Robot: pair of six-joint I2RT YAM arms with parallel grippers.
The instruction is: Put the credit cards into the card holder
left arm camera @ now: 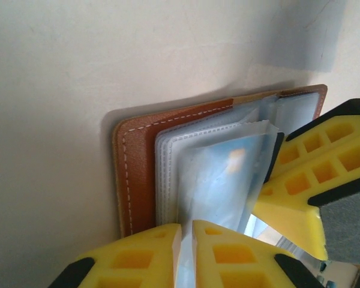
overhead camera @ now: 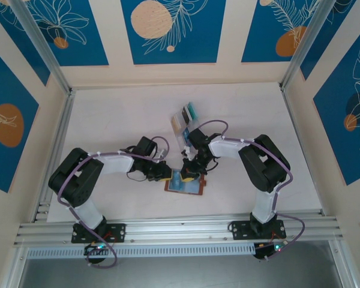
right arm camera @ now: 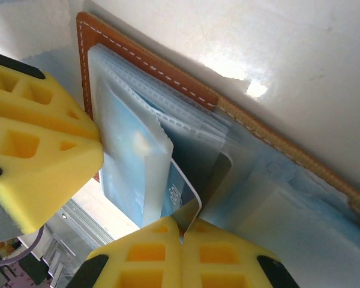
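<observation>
The brown card holder (overhead camera: pixel 192 187) lies open on the table between the two arms. My left gripper (left arm camera: pixel 186 240) is slightly open around the edge of one pale blue-grey pocket (left arm camera: pixel 219 180), which is lifted off the brown leather (left arm camera: pixel 138 174). My right gripper (right arm camera: pixel 181 231) is shut on the corner of a blue credit card (right arm camera: pixel 180 193) with white digits. The rest of that card runs in under the lifted pocket (right arm camera: pixel 132 162), and blue shows through the plastic. In the top view the left gripper (overhead camera: pixel 168 174) and the right gripper (overhead camera: pixel 191 169) meet over the holder.
A clear plastic slotted rack (overhead camera: pixel 183 123) with several cards stands just behind the holder. The right gripper's yellow fingers (left arm camera: pixel 315 180) crowd the left wrist view. An aluminium rail (overhead camera: pixel 180 231) runs along the near edge, and panelled walls close in the table.
</observation>
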